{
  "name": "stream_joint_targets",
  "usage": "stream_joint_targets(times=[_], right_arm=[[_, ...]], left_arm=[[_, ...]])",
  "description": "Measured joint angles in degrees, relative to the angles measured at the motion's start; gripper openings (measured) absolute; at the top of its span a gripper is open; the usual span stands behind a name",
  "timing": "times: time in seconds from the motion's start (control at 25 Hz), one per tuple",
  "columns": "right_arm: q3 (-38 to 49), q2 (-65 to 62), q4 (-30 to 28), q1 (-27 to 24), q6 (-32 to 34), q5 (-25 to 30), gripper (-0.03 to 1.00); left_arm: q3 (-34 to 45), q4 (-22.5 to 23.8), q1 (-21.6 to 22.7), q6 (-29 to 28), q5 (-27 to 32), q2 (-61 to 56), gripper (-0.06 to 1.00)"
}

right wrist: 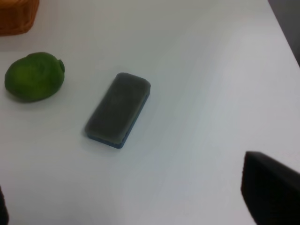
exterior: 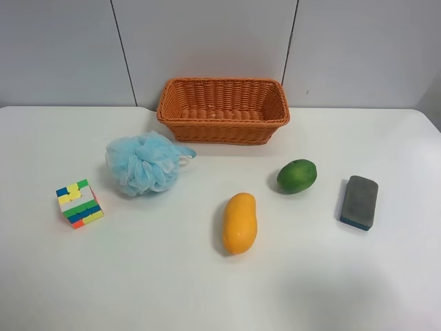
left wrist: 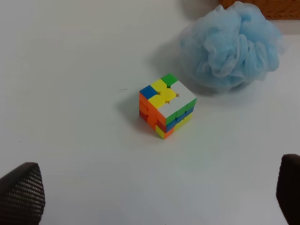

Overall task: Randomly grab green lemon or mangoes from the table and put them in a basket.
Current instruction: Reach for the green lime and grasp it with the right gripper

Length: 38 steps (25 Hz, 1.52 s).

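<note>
While the basket [exterior: 222,110], upper centre, holds no fruit, lemon [exterior: 297,176] lies right of centre and mango [exterior: 240,223] below centre on the desk [exterior: 138,276]. Left claw [left wrist: 154,197] and right claw [right wrist: 136,201] gape wide, empty. First grab pending: right claw should descend over the lemon.

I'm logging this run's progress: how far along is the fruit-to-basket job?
Done: nothing, the basket is empty. In hand: nothing; the left gripper and right gripper are open and empty. To do: both the green lemon and the mango lie on the table.
</note>
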Motion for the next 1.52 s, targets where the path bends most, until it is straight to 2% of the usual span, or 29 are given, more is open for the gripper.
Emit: stream_joint_targets(times=[0.6, 0.72, 1.04, 1.52], right_arm=[[0.0, 0.0, 0.4, 0.0, 0.1, 0.0, 0.99], [-1.8, 2.2, 1.1, 0.0, 0.7, 1.6, 0.99], [-16.3, 27.7, 0.5, 0.0, 0.9, 3.3, 0.99], [-34.5, 67.5, 0.6, 0.0, -4.6, 3.0, 0.99]], left_arm=[[0.0, 0.0, 0.0, 0.0, 0.0, 0.0, 0.99], [0.0, 0.0, 0.0, 0.0, 0.0, 0.0, 0.99], [0.0, 0.0, 0.0, 0.0, -0.1, 0.0, 0.99], [0.0, 0.0, 0.0, 0.0, -0.1, 0.0, 0.99]])
